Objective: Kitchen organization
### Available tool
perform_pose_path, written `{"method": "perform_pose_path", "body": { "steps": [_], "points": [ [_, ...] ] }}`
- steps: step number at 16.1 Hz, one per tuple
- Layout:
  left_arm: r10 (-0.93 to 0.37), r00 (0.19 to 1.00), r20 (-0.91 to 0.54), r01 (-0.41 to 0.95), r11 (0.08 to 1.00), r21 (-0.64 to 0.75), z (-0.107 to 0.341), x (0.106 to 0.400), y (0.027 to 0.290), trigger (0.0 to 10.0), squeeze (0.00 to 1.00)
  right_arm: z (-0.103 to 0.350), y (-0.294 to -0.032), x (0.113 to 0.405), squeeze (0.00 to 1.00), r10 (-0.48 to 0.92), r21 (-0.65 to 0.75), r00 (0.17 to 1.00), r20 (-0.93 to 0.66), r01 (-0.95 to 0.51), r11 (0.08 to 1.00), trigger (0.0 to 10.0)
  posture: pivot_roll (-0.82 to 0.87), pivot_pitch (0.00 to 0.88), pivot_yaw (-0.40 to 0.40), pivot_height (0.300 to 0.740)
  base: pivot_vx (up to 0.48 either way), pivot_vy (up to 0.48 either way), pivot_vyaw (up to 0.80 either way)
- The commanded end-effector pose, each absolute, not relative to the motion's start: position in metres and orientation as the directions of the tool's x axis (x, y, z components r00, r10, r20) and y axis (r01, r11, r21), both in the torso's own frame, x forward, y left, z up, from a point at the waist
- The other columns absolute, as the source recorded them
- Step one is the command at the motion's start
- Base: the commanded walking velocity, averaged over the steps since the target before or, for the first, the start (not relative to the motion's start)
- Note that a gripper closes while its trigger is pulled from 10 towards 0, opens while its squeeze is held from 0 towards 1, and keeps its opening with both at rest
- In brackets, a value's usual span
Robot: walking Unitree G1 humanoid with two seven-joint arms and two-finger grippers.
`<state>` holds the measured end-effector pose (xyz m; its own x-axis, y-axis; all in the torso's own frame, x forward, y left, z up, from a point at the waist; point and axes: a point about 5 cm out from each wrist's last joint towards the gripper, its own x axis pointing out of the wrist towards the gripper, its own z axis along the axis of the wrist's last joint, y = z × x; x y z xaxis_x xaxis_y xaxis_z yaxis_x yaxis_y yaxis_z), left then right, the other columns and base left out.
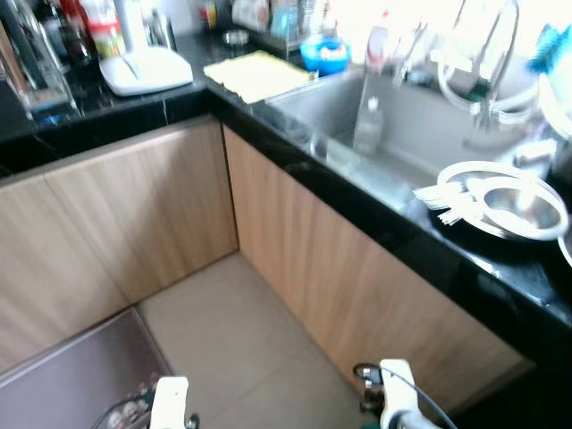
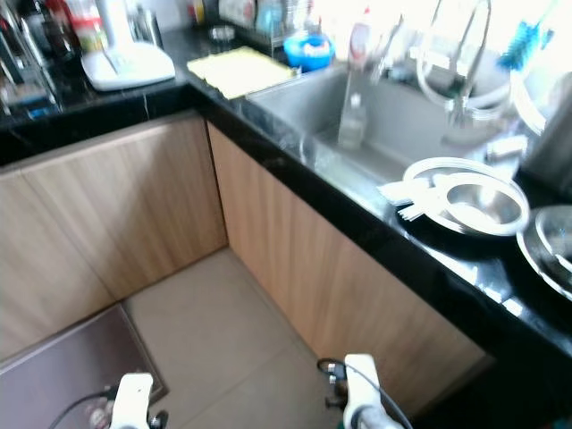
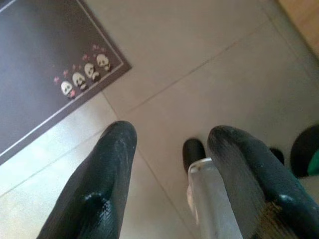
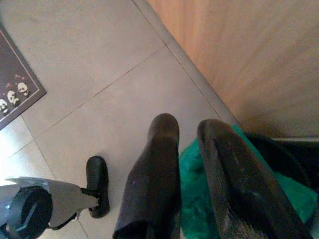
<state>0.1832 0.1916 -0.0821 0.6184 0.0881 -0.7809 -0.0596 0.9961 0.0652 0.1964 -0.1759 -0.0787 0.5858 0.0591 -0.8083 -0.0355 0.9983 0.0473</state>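
Note:
A black counter point(image 1: 295, 152) runs round a corner with a steel sink point(image 1: 420, 116) set in it. A clear bottle point(image 1: 368, 125) stands in the sink. To the right of the sink sit white plates point(image 1: 474, 172) with a steel bowl point(image 1: 518, 207) and white forks point(image 1: 444, 198). A yellow cloth point(image 1: 259, 73) and a blue bowl point(image 1: 324, 54) lie left of the sink. Both arms hang low near the floor. My left gripper point(image 3: 172, 132) is open over the tiles. My right gripper point(image 4: 189, 122) has its fingers a narrow gap apart, holding nothing, above something green point(image 4: 197, 164).
Wood cabinet doors point(image 1: 134, 214) close the corner under the counter. A white flat appliance point(image 1: 146, 70) and bottles point(image 1: 89, 27) stand at the back left. A grey mat point(image 3: 45, 59) with panda figures lies on the tiled floor point(image 1: 232, 331). A black bin point(image 4: 279, 159) holds the green stuff.

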Motion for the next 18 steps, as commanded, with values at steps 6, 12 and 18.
{"method": "perform_pose_path", "body": {
  "steps": [6,12,18],
  "points": [
    [0.100,0.614,-0.783,-0.089,0.994,0.057,-0.0819,0.1827,0.1957,10.0,0.00,-0.0773,-0.1763,0.1989,0.00,0.051,0.050,0.599,-0.799,-0.018,0.999,10.0,-0.08,0.000,0.003,0.740,0.000,0.240,0.00],
    [0.095,0.613,-0.785,-0.084,0.995,0.055,-0.0819,0.1829,0.1957,10.0,0.00,-0.0787,-0.1762,0.1963,0.00,0.051,0.064,0.590,-0.806,0.001,0.998,10.0,-0.09,0.000,0.011,0.740,0.000,0.480,-0.11],
    [0.084,0.632,-0.770,-0.060,0.996,0.059,-0.0798,0.1860,0.1960,10.0,0.00,-0.0795,-0.1744,0.1954,0.00,0.050,0.060,0.584,-0.810,-0.003,0.998,10.0,-0.09,0.000,0.016,0.740,0.000,0.080,-0.65]
  ]
}}
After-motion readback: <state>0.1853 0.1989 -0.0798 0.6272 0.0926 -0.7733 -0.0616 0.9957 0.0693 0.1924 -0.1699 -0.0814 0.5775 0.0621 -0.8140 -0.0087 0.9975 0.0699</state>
